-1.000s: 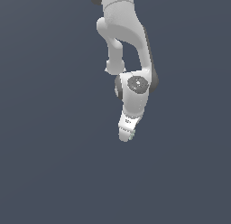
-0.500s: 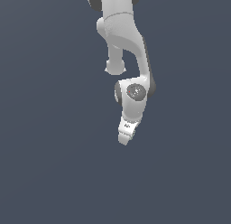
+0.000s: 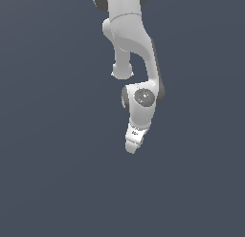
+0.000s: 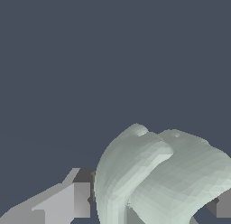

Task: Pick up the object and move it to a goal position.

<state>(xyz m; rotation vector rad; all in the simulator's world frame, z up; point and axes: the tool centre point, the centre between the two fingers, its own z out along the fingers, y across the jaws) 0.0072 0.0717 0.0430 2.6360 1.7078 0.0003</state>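
**Pale grey-green object gripped, arm shifting**

Grey-green object (image 4: pixel 158 178) fills the wrist view between the fingers (image 4: pixel 63 203), which look closed on it. Gripper (image 3: pixel 132 146) has drifted slightly downward in the exterior view; carry underway, goal not visible.

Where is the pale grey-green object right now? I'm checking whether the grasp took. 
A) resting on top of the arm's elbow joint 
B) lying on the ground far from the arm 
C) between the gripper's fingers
C: the wrist view shows the lumpy pale grey-green object sitting between the gripper fingers, one on each side of it, though actual contact is hard to confirm.
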